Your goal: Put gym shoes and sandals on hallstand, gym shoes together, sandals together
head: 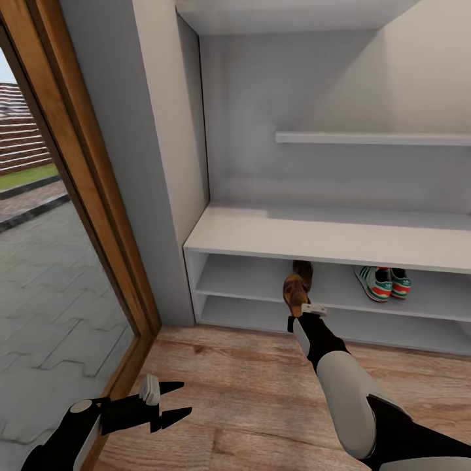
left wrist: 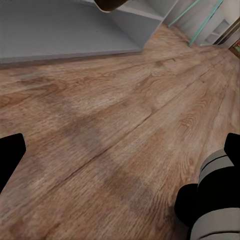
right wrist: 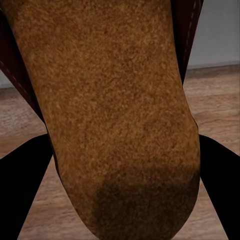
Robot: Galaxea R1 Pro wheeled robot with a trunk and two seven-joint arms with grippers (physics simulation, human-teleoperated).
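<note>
gym shoes (head: 383,282) on hallstand (head: 327,237) upper shelf (right) | sandal (head: 296,291) before it, left

No readable text, labels or numbers in any view. The gym shoes (head: 383,282) on the rack (head: 327,237) show stripes and a small trefoil logo. Sandal (right wrist: 112,120) footbed is plain, no stamp or print.
</note>
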